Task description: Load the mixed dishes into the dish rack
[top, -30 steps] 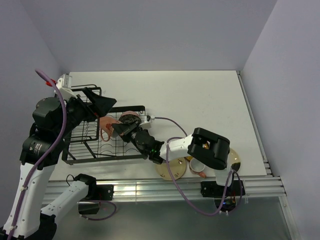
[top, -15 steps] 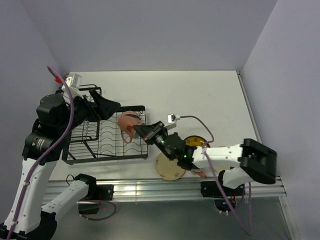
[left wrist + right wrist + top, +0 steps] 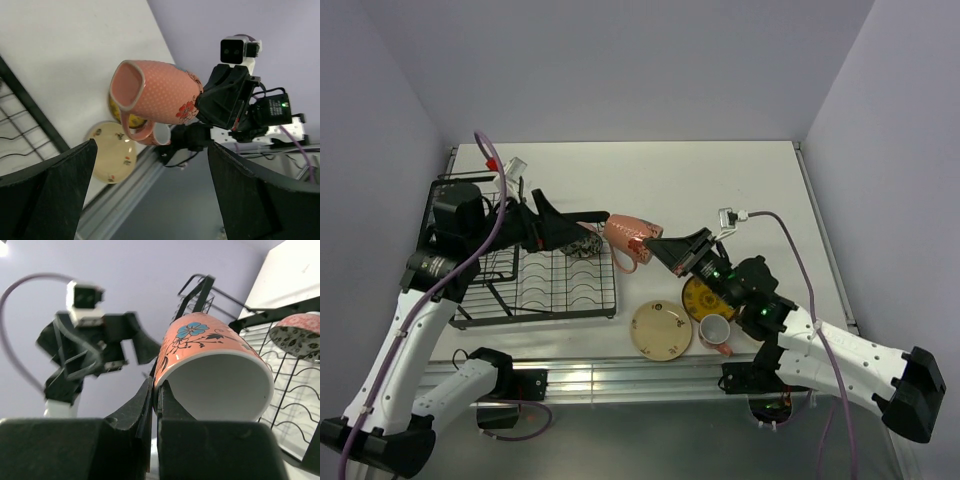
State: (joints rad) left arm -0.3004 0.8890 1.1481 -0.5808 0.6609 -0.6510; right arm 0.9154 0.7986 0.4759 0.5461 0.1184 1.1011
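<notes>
My right gripper (image 3: 663, 248) is shut on the rim of a pinkish-orange mug (image 3: 628, 236) and holds it on its side in the air, just right of the black wire dish rack (image 3: 535, 290). The right wrist view shows the jaws (image 3: 157, 390) pinching the mug's wall (image 3: 200, 337). My left gripper (image 3: 575, 224) is open and empty above the rack, pointing at the mug (image 3: 160, 92). A small dark bowl (image 3: 585, 243) sits in the rack. A cream plate (image 3: 661, 330), a yellow plate (image 3: 700, 297) and a second mug (image 3: 715, 332) lie on the table. Only one cream plate shows.
The rack stands at the table's left side with its raised cage end (image 3: 470, 195) at the far left. The loose dishes lie close to the table's front edge and the metal rail (image 3: 620, 375). The right arm's cable (image 3: 790, 250) arcs over the table.
My right gripper has carried the mug up and to the right, from over the rack to beside it. My left gripper has swung right, following the mug, still open.
</notes>
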